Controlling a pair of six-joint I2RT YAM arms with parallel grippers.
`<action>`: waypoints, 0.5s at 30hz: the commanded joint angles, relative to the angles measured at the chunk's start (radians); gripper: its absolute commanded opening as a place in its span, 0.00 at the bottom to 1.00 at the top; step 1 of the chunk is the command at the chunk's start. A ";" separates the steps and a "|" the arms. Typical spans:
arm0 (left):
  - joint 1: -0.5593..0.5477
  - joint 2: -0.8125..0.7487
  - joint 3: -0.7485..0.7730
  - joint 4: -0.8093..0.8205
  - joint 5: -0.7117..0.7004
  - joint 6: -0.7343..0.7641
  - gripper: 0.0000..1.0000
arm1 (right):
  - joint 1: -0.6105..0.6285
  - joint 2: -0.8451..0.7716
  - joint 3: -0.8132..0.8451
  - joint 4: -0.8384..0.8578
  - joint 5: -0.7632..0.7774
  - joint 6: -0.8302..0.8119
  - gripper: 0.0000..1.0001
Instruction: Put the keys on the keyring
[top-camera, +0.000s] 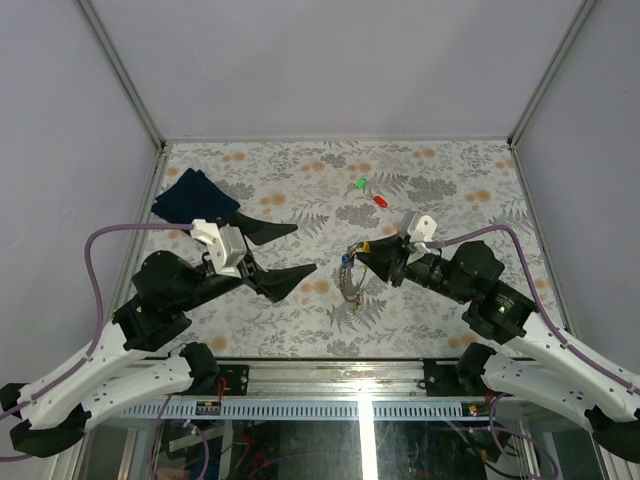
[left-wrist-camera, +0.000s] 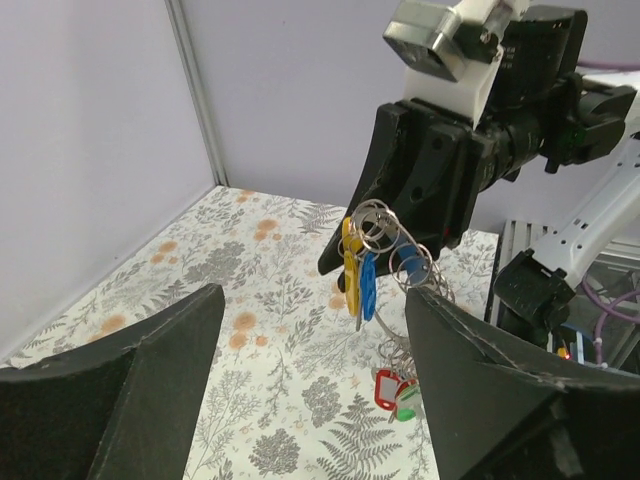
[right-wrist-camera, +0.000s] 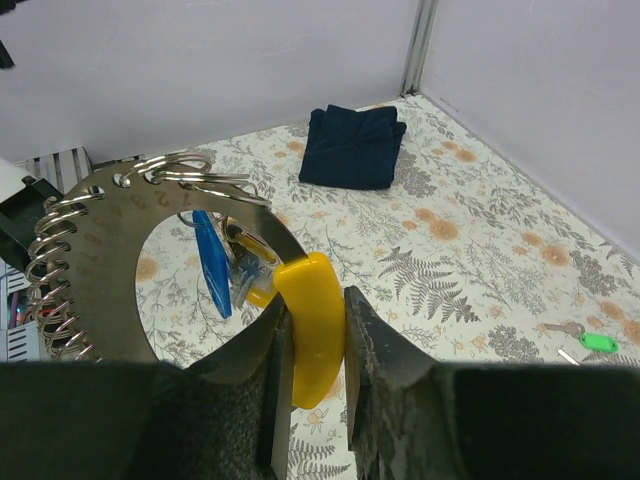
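My right gripper is shut on the yellow grip of the keyring, a flat silvery ring with several small wire loops. A blue tag and a yellow tag hang from it. A string of loops dangles below it. A red tag and a green tag show near its lower end; I cannot tell whether they hang or lie. Loose green and red keys lie on the table. My left gripper is open and empty, just left of the keyring.
A folded dark blue cloth lies at the far left of the floral table. Metal frame posts and grey walls close in the far side and both sides.
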 joint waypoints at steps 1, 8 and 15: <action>-0.004 0.021 0.059 0.016 0.005 -0.049 0.77 | 0.004 -0.004 0.045 0.089 0.006 0.025 0.00; -0.005 0.072 0.157 -0.098 -0.136 -0.123 0.86 | 0.004 -0.010 0.042 0.090 0.007 0.020 0.00; -0.005 0.109 0.234 -0.173 -0.091 -0.120 0.92 | 0.004 -0.016 0.038 0.091 0.008 0.022 0.00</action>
